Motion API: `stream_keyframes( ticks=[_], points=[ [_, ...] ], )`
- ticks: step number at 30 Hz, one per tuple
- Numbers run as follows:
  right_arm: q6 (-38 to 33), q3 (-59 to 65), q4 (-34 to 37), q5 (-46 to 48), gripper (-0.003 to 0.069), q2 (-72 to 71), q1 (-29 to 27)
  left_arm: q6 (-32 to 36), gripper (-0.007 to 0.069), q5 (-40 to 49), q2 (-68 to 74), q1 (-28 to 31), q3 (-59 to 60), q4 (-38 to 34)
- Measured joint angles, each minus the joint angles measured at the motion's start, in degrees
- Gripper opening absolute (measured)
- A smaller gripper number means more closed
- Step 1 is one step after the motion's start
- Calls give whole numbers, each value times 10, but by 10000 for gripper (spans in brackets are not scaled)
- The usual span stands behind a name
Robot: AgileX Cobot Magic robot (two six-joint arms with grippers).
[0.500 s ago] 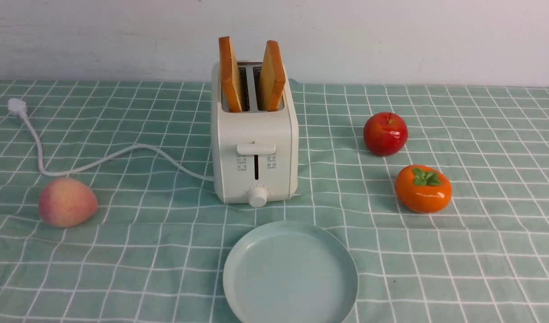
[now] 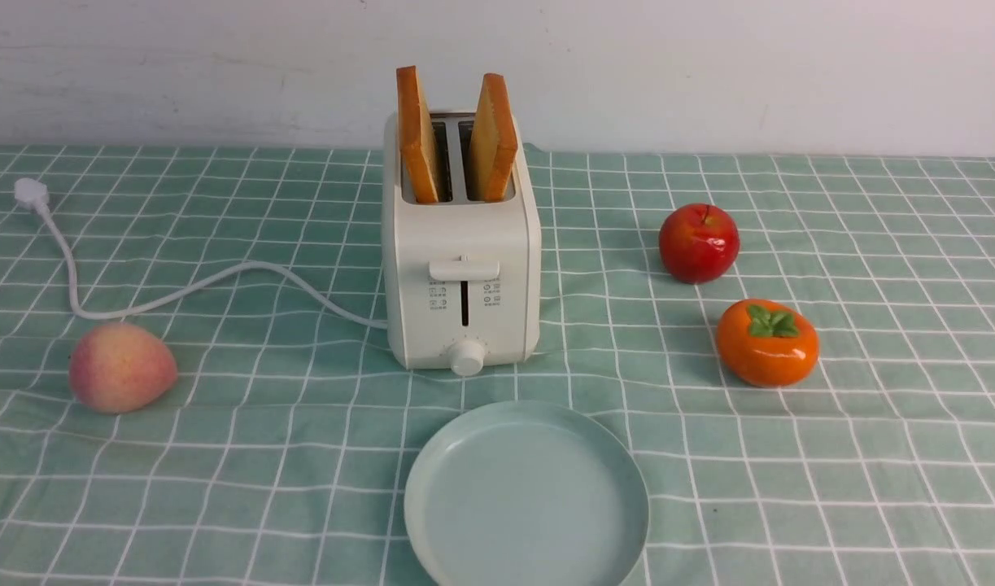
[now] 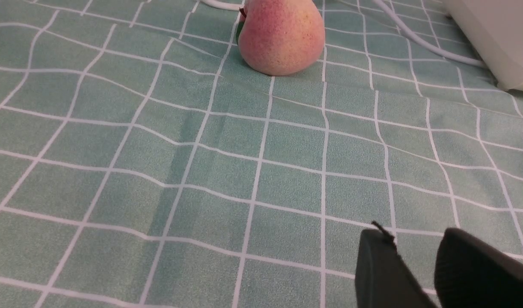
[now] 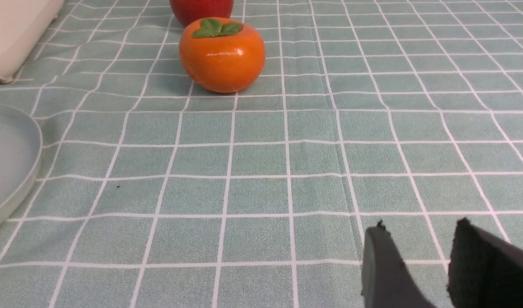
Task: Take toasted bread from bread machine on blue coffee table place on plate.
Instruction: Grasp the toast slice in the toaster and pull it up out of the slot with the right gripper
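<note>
While nothing is shifting since half a second ago, the left claw and right claw are hovering narrowly parted and empty above the mint-green gridded tabletop. The round pale blue-green plate is lying bare just before the white boxy two-slot toaster, whose slots are holding both square golden toast slices upright, so retrieval is not yet beginning.

A kitchen tabletop staged before a bare white wall. Ahead of the right gripper: glossy persimmon, apple, bread machine.
</note>
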Motion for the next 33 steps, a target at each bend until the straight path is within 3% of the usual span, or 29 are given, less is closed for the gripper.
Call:
stream_keyframes(
  ticks=[33],
  points=[
    [0, 0, 0, 0, 240, 0, 0, 0, 217, 0, 0, 0, 0, 0]
  ],
)
